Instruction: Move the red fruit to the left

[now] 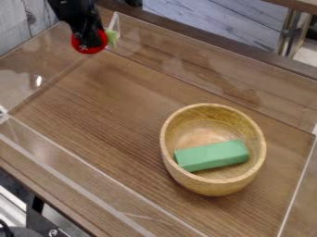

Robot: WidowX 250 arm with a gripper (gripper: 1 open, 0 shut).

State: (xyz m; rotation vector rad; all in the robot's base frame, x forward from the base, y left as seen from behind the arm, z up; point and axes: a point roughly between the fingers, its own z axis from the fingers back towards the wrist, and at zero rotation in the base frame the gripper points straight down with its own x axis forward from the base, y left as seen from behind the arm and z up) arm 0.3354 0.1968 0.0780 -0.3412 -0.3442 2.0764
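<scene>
Open brown wood-grain tabletop [111,120] spans centre and left, free for passage. Round wooden bowl [186,120] holding green rectangular block [210,155] obstructs lower right. Clear plastic walls [25,56] bound the edges.

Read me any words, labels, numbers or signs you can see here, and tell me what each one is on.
None can be read.
The wooden bowl, the green block in it, the red fruit in the gripper and the table show no lettering or marks.
</scene>
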